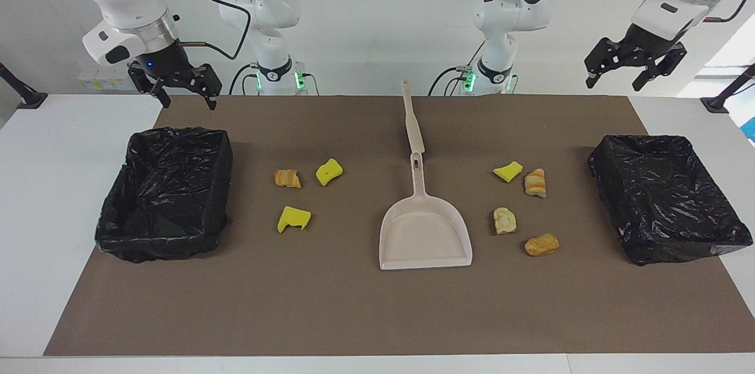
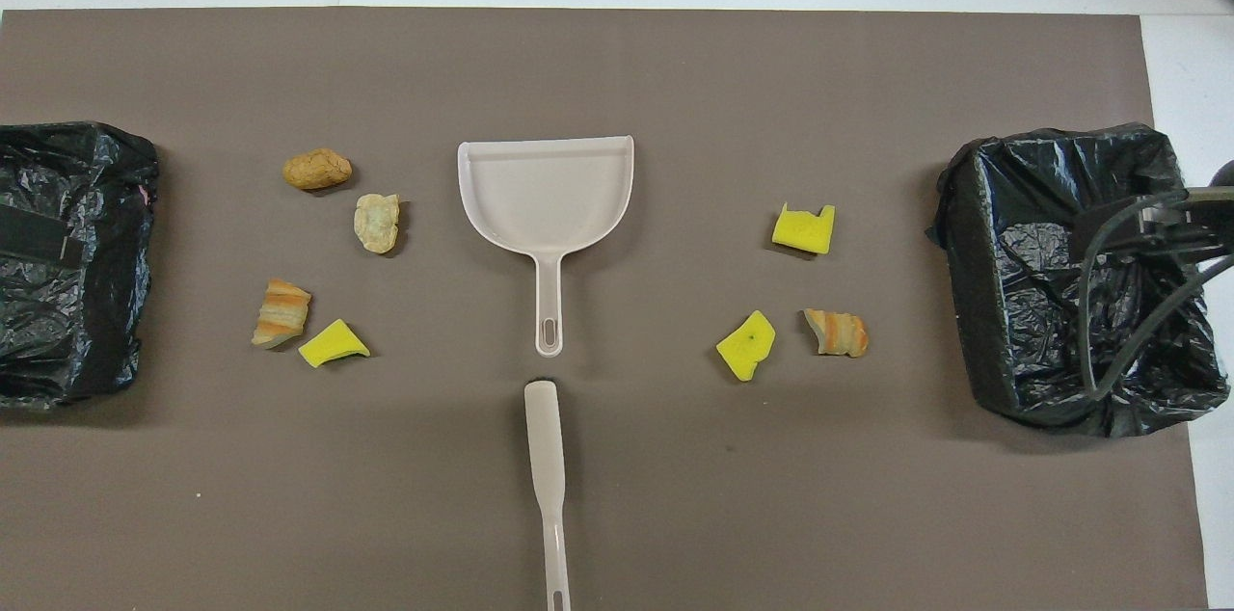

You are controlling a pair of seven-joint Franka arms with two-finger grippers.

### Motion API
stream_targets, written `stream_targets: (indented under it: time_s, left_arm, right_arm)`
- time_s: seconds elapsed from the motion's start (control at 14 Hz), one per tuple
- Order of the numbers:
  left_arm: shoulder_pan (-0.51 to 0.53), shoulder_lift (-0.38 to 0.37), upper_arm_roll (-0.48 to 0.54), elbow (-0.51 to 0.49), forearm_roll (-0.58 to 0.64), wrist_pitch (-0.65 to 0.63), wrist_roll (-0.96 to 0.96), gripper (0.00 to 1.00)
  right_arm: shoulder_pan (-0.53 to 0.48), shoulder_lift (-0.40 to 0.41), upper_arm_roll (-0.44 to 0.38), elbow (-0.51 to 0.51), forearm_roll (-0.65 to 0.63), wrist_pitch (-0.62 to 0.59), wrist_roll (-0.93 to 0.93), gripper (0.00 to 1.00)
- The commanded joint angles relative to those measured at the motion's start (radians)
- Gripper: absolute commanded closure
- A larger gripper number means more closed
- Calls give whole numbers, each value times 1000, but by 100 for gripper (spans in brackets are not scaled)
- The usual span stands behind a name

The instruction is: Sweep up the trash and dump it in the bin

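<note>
A pale dustpan (image 1: 424, 235) (image 2: 547, 192) lies mid-table with its handle toward the robots. A pale long-handled brush (image 1: 412, 123) (image 2: 547, 457) lies just nearer to the robots, in line with it. Toward the right arm's end lie two yellow scraps (image 1: 329, 171) (image 1: 293, 218) and a bread chunk (image 1: 287, 178). Toward the left arm's end lie a yellow scrap (image 1: 508, 171) and three bread chunks (image 1: 535, 183) (image 1: 504, 220) (image 1: 541, 245). My right gripper (image 1: 186, 99) and left gripper (image 1: 613, 80) hang open and empty, raised over the table's two ends.
Two bins lined with black bags stand on the brown mat, one at the right arm's end (image 1: 127, 209) (image 2: 964, 245) and one at the left arm's end (image 1: 666, 143) (image 2: 125, 153). The right arm's cable (image 2: 1094, 303) hangs over its bin in the overhead view.
</note>
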Motion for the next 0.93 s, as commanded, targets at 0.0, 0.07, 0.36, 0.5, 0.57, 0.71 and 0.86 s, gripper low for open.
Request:
stream_targets:
  time_s: [0.0,0.07,0.36,0.5,0.57,0.71,0.86]
  left_arm:
    - [4,-6,0,6,15,-14,1,0]
    - [4,-6,0,6,15,-14,4,0]
    - [-2,-6,0,6,15,-14,3,0]
    - [-6,-8,0,4,15,-14,1,0]
    - [-6,-8,0,4,15,-15,1,0]
    - [-6,-8,0,4,15,-14,-1,0]
    - [-10,-8,0,4,15,-15,-1,0]
  right_arm:
    - [-18,-10,2,-12,5,-4,-13,0]
    - [-18,-10,2,-12,5,-4,-13,0]
    - [-15,-10,2,-12,5,-4,-13,0]
    - [-15,-10,2,-12,5,-4,-13,0]
    - [-15,-10,2,-12,5,-4,-13,0]
    - [-15,-10,2,-12,5,-4,-13,0]
    - [-15,-10,2,-12,5,-4,-13,0]
